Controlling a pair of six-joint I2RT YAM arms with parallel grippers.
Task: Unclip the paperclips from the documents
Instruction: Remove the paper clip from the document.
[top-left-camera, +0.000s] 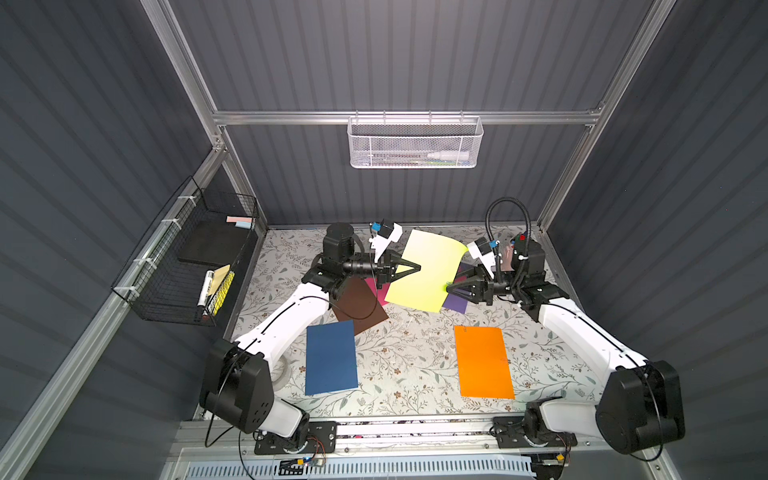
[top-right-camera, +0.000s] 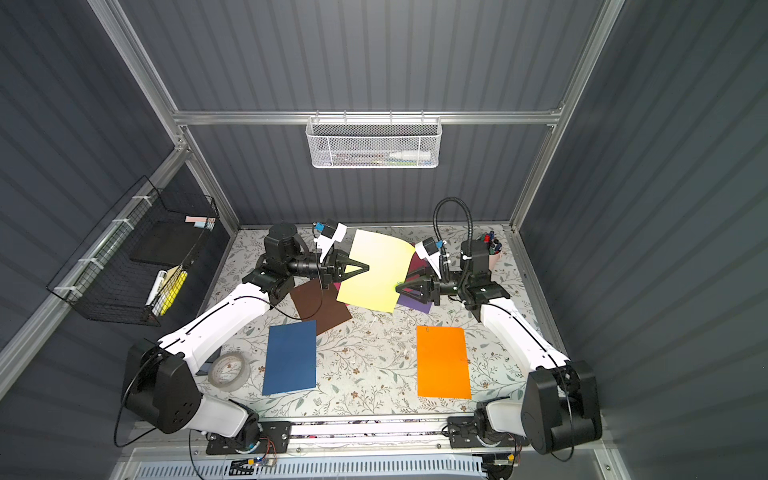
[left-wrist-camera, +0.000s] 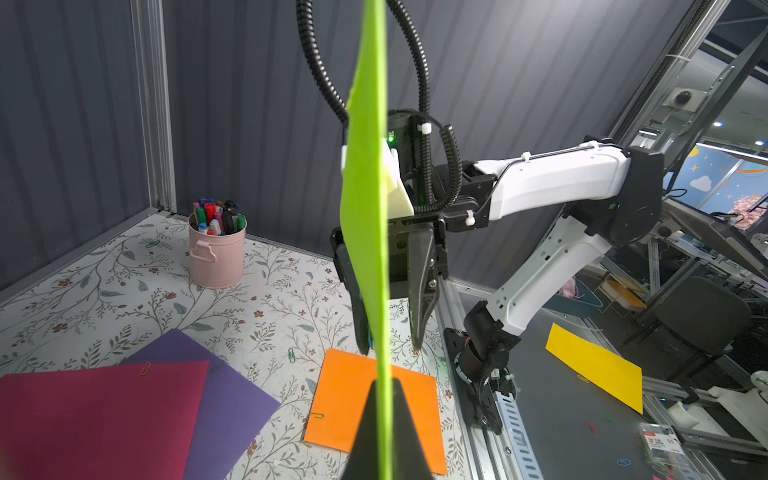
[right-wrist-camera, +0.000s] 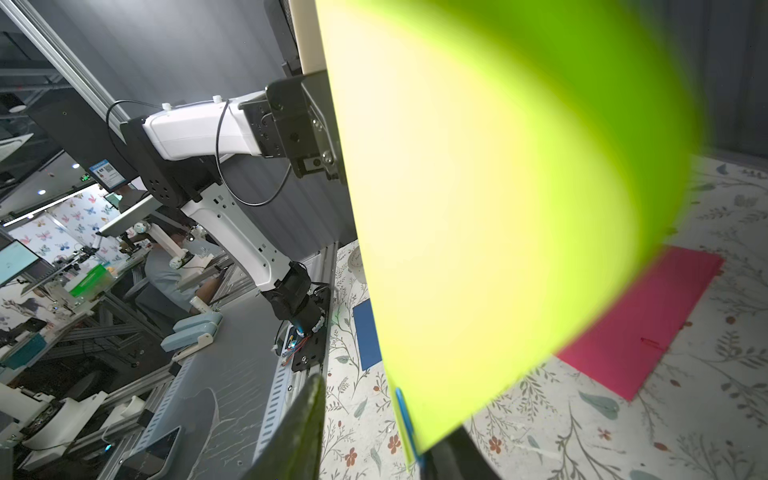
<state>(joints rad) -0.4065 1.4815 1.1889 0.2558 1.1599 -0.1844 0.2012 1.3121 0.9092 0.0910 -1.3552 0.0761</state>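
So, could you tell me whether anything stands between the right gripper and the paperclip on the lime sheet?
Nothing visible does: the right gripper is open astride the edge of the lime sheet, with the paperclip on that edge between its fingers.

Left gripper (top-right-camera: 367, 266) pinches the lime sheet (top-right-camera: 378, 266); right gripper (top-right-camera: 398, 286) at its opposite edge.

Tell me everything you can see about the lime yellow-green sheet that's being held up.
The lime yellow-green sheet is plain thin paper, held clear of the table and slightly curved. The left gripper is shut on one side edge; the right gripper stands open at the opposite edge, one finger either side. What looks like a blue paperclip sits on that edge.
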